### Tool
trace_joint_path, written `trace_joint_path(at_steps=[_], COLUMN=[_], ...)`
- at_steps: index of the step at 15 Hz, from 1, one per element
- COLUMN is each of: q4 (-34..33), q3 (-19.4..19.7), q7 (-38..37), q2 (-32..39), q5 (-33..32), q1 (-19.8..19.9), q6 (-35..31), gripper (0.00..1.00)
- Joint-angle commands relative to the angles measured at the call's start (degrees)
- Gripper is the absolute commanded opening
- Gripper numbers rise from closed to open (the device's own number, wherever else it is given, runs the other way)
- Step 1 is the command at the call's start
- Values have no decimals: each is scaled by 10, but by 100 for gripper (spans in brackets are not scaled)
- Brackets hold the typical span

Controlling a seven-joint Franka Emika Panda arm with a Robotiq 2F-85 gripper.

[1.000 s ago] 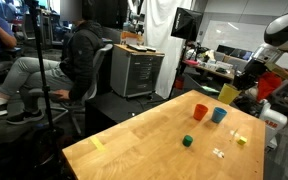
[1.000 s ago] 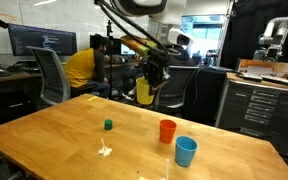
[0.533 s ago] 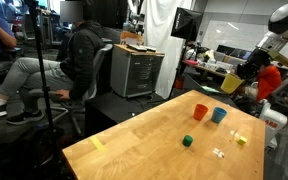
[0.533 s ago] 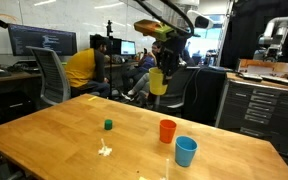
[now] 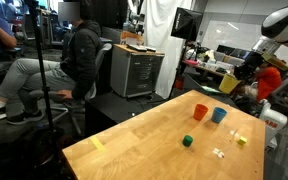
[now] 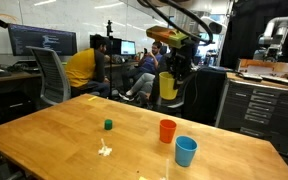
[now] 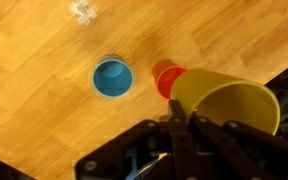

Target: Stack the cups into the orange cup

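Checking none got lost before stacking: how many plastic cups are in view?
3. The yellow plastic tumbler is held aloft by the gripper; the orange-red tumbler and blue tumbler stand close together on the wooden table. None seems hidden.

The tapered orange-red plastic tumbler (image 6: 167,130) is standing upright on the wooden table (image 6: 54,140) towards one end. The blue plastic tumbler (image 6: 186,151) is standing upright just beside it without touching, and in an exterior view it is nearer the camera and a little to the right. The small dark green block (image 6: 108,125) is sitting well apart from both, further in along the tabletop. The yellow plastic tumbler (image 6: 168,86) is hanging in the gripper (image 7: 179,115) high above the table's edge; in the wrist view it is overlapping the orange-red plastic tumbler (image 7: 167,77), with the blue plastic tumbler (image 7: 112,77) lying to that one's left.
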State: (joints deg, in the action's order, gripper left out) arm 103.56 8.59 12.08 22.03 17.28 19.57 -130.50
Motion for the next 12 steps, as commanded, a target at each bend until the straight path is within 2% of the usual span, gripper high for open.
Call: trace_joint_path(at_steps=[1,12], q4=[-50,-97], q3=[-2,-35], q7=[6,35], q2=[36,106], q5=[-4,-5], q1=[5,4], q6=[2,-55], gripper=[3,3])
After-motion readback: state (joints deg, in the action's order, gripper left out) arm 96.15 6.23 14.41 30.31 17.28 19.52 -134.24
